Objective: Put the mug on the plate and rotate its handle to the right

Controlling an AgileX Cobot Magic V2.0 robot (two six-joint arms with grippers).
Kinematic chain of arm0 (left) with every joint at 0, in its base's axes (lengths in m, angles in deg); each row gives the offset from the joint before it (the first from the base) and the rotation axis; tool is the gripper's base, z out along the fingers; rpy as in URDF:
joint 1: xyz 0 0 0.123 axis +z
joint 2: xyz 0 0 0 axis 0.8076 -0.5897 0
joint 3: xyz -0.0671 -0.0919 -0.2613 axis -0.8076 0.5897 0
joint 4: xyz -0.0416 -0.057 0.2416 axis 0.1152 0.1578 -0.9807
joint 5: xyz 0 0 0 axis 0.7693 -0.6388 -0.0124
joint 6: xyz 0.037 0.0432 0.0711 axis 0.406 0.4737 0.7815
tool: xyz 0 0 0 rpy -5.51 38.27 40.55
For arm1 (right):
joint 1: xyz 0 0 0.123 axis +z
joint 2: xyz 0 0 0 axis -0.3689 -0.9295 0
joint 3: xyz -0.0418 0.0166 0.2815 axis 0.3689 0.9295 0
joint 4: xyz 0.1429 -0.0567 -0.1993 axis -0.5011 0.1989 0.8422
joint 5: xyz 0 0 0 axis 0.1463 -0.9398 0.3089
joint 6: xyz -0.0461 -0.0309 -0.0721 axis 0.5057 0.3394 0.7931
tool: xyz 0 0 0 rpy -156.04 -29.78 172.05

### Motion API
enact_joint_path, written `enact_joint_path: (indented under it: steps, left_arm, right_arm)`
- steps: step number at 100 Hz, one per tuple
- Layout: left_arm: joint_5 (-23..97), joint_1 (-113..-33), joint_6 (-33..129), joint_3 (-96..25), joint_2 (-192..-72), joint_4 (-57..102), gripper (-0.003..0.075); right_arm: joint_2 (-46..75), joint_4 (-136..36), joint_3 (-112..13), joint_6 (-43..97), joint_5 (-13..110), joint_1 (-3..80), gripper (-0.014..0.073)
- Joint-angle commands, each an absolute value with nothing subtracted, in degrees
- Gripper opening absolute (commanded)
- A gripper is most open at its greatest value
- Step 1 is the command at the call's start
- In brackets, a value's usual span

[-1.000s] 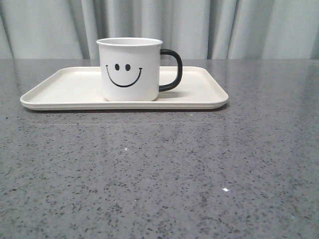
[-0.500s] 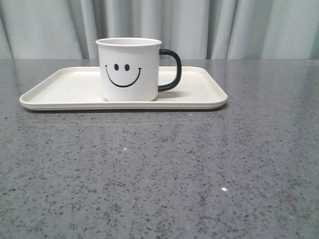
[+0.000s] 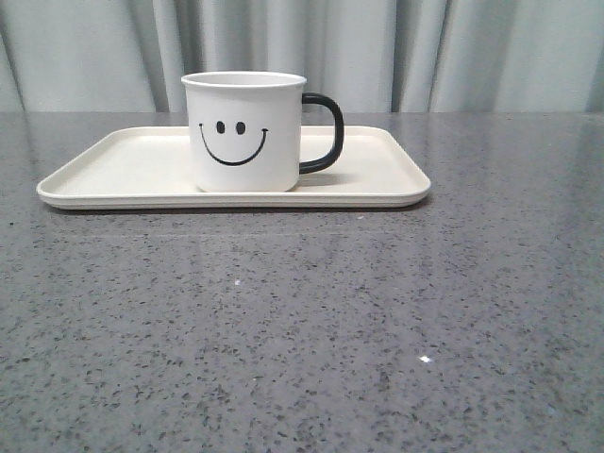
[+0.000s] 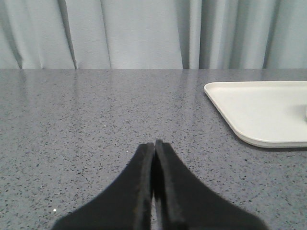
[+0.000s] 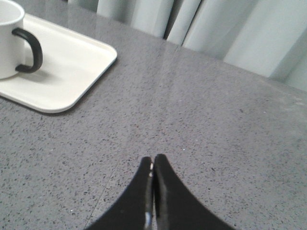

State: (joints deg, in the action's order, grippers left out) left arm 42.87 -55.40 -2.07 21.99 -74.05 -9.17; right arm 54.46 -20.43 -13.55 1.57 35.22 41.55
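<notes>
The mug [image 3: 243, 131] stood upright on the plate [image 3: 123, 170], near its middle, handle [image 3: 324, 132] at 3 o'clock. Between 1 second ago and now the whole view crept slightly toward 9 o'clock, then settled. My left gripper [image 4: 154, 146] and right gripper [image 5: 152, 160] were both pressed together on nothing, well clear of the plate. I judged the task done.

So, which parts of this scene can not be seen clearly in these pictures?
- Inside of the white smiley-face mug: front view looks from the side, so its wall hides the contents.
- The mug in the right wrist view: cut by the frame edge; its black loop handle shows.
- Cream rectangular plate: left wrist view cuts it off.
- Both arms: absent in front view.
</notes>
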Motion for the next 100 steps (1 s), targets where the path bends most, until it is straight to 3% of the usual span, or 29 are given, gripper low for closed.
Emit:
enact_joint_path:
  steps: [1, 50, 100]
  left_arm:
    - [47.2, -55.2, -2.5, 22.6, -72.3, -8.8, -0.0020]
    - [47.2, -55.2, -2.5, 22.6, -72.3, -8.8, -0.0020]
    - [47.2, -55.2, -2.5, 22.6, -72.3, -8.8, -0.0020]
  right_arm:
    - [57.2, -24.7, -12.8, 6.0, 42.1, 37.6, -0.0065]
    - [73.3, -36.8, 4.1, 11.3, 51.4, 27.1, -0.0065]
    - [74.9, -36.8, 12.3, 10.9, 61.5, 26.9, -0.0065]
